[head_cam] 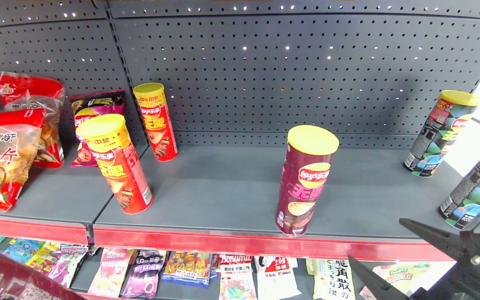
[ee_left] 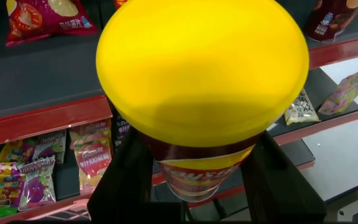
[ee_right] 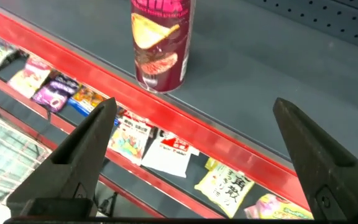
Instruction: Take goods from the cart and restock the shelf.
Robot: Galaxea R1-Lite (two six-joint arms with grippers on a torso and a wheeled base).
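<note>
Left gripper (ee_left: 201,186) is clamped on a maroon chip can (ee_left: 202,68), with the black fingers (ee_left: 129,177) flanking the body under the yellow lid. In the head view this can (head_cam: 2,279) sits at the 7 o'clock corner, below the grey shelf (head_cam: 223,196)'s red front edge (head_cam: 244,243), so it isn't on the shelf yet.

Right gripper (head_cam: 375,239) is at 4-5 o'clock in the head view, jaws wide apart and holding nothing. It hangs just in front of the red edge.

On the shelf a second maroon can (head_cam: 304,179) stands upright toward 4 o'clock of centre, very near the front edge. Two red chip cans (head_cam: 117,164) (head_cam: 156,121) stand at 9-10 o'clock, with snack bags (head_cam: 11,154) beyond them. Two black-green cans (head_cam: 440,133) (head_cam: 477,183) stand at 3 o'clock. There's a bare stretch between the red cans and the standing maroon can.

Risks as I judge them:
- The held can starts under the shelf lip, so a lift that's too shallow clips the red edge and twists the can in the grip.
- The lid covers most of the left wrist view, so the landing spot is hard to check.
- The standing maroon can is tall and close to the edge, so a brush from either arm tips it off the front.
- The near black-green can is just beside the right gripper's spread fingers, and a small swing knocks it.
- Letting go while tilted topples the held can into the red ones.
</note>
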